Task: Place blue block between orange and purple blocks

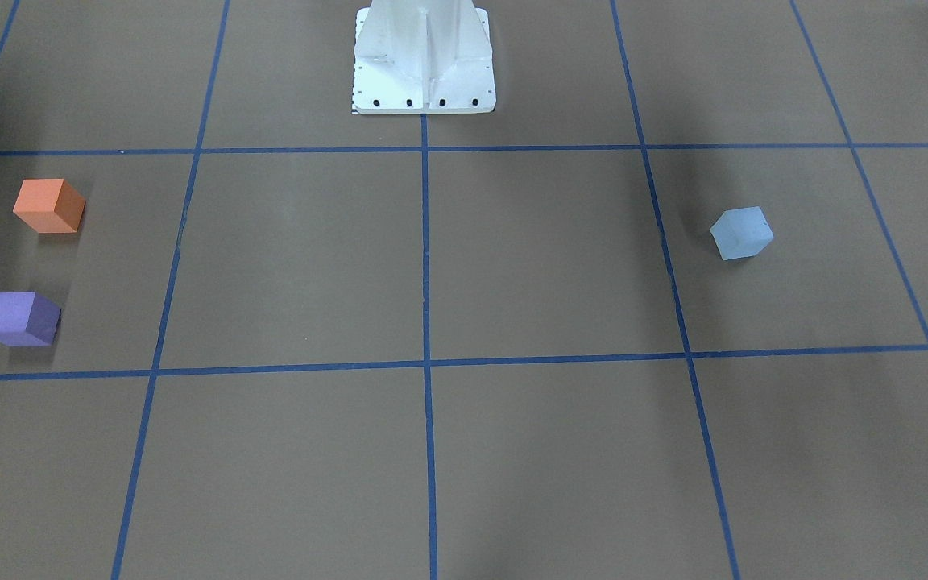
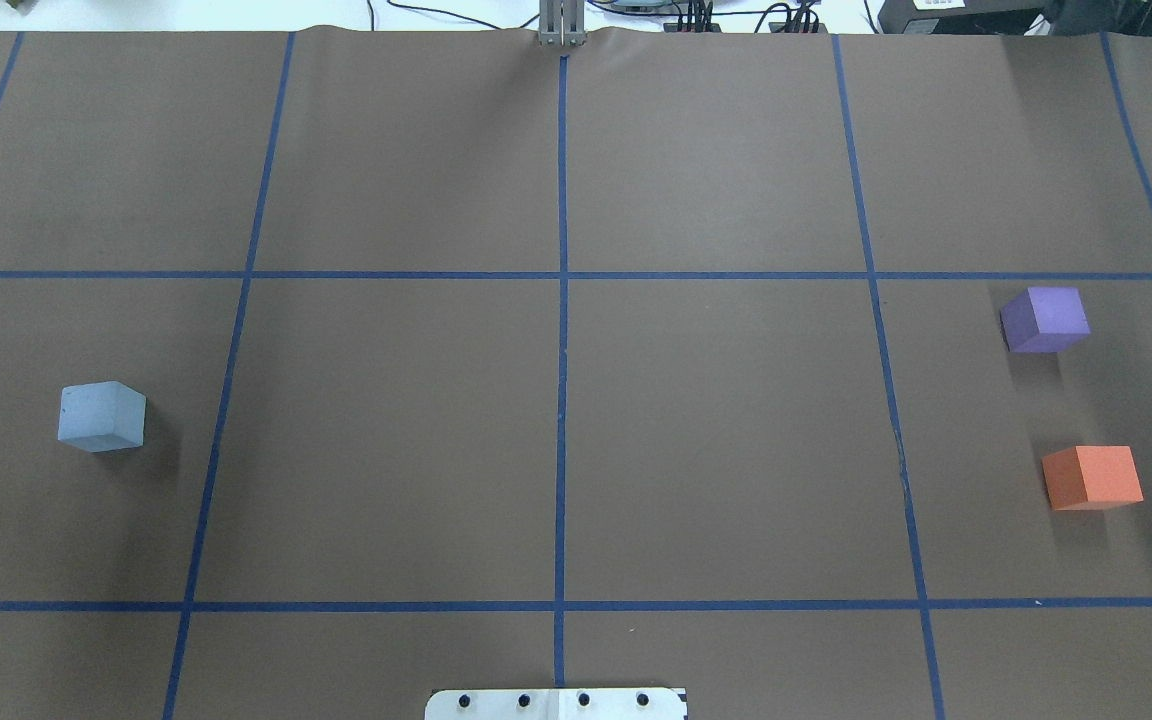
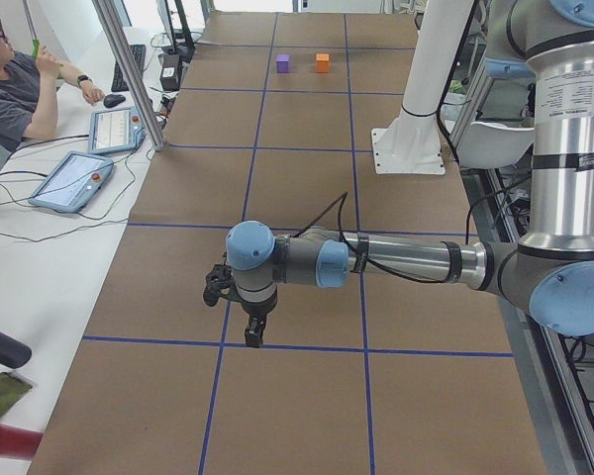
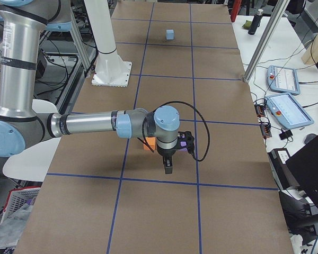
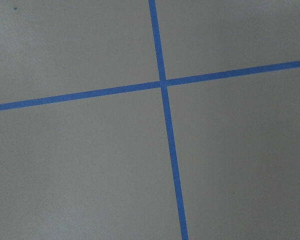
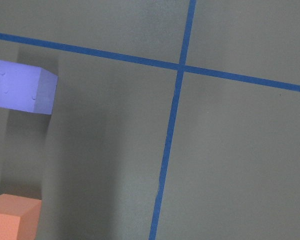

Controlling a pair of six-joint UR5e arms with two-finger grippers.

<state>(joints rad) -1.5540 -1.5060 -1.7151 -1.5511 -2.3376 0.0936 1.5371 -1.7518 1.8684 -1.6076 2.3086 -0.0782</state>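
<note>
The light blue block (image 2: 101, 416) sits on the brown table on my left side, also in the front view (image 1: 742, 233) and far off in the right side view (image 4: 170, 35). The purple block (image 2: 1044, 319) and the orange block (image 2: 1092, 477) sit on my right side with a bare gap between them; both show in the right wrist view, purple (image 6: 22, 86) and orange (image 6: 12, 217). My left gripper (image 3: 252, 332) hangs above the table in the left side view only. My right gripper (image 4: 168, 168) hangs near the two blocks in the right side view only. I cannot tell whether either is open.
Blue tape lines (image 2: 562, 300) divide the table into squares. The white robot pedestal (image 1: 424, 60) stands at the table's middle edge. An operator (image 3: 20, 89) sits beside the table with tablets (image 3: 74, 178) and cables. A metal post (image 4: 259, 45) stands at the far side.
</note>
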